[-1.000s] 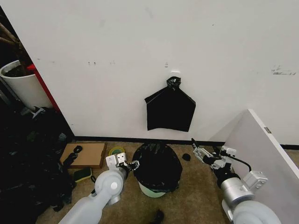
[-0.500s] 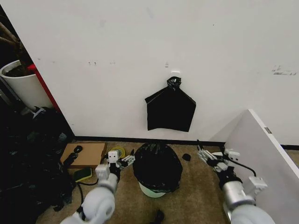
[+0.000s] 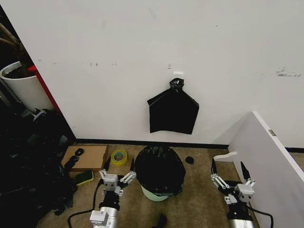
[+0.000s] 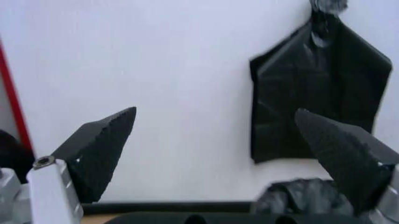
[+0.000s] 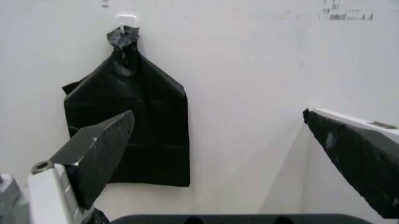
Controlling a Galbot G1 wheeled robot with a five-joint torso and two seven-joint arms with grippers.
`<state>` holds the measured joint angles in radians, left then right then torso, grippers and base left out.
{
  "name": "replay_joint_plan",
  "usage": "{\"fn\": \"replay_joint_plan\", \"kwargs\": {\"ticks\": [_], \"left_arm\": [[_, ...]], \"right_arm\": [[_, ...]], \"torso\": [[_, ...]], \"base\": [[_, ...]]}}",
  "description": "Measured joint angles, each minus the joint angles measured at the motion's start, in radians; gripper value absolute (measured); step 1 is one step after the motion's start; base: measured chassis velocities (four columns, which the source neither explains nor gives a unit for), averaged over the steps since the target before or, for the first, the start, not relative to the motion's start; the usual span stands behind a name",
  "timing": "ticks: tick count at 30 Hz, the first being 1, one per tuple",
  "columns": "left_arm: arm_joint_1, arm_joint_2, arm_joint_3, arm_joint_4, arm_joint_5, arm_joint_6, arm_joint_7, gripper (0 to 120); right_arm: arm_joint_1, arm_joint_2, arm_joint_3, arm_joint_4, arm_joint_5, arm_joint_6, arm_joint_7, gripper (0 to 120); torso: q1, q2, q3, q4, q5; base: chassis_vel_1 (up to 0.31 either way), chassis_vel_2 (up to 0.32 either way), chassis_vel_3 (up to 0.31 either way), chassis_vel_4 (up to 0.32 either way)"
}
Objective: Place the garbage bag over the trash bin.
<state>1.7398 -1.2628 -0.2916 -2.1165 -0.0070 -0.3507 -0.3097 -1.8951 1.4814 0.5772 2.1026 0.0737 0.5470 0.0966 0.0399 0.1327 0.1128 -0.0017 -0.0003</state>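
Head view: the bin [image 3: 155,194] stands on the carpet against the wall, with the bag [image 3: 159,168] draped over its mouth and down its sides, so that you see just a pale strip of the base below the black film. Judged from this, the bag covers the rim and the placing looks essentially done, though you cannot check the far side of the rim.

The left claw [image 3: 117,181] is raised, just beside the bin on its left, fingers spread and empty. The right claw [image 3: 230,178] sits well apart on the bin's right, near the white panel [image 3: 266,161], also spread and empty.

Key relation: the bin lies between the two claws, and the left one is clearly nearer. Its fingers point up and toward the wall, past the bag's left flank rather than at it. If you need to tuck or tug the film, the left arm has the shorter reach, moving to its right.

Wrist views: both claws [image 4: 218,154] [image 5: 237,158] show wide gaps between the dark fingers. Beyond them hangs the knotted bundle [image 5: 128,126] on its wall hook, which is not the task's bag.
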Motion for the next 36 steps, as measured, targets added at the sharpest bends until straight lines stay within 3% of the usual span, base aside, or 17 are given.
{"fn": "replay_joint_plan", "kwargs": {"ticks": [6,13,23,36], "left_arm": [[0.074,-0.019,-0.053,-0.043,0.013,-0.048,0.008,100],[0.078,-0.028,-0.025,-0.029,0.033,-0.061,0.007,100],[0.043,-0.035,0.036,0.114,0.044,-0.061,-0.016,100],[-0.037,0.007,0.055,0.175,-0.005,-0.02,-0.026,100]], "right_arm": [[-0.004,0.007,-0.008,-0.024,-0.042,0.05,0.006,100],[0.001,0.01,-0.009,-0.036,-0.035,0.06,0.012,100],[0.002,0.01,-0.01,-0.036,-0.031,0.057,0.013,100],[0.002,0.009,-0.01,-0.034,-0.028,0.054,0.014,100]], "torso": [[0.0,0.0,0.0,0.0003,-0.0001],[0.0,0.0,0.0,0.0002,-0.0001],[0.0,0.0,0.0,0.0002,-0.0003],[0.0,0.0,0.0,0.0001,-0.0002]], "base": [[0.0,0.0,0.0,0.0],[0.0,0.0,0.0,0.0],[0.0,0.0,0.0,0.0],[0.0,0.0,0.0,0.0]]}}
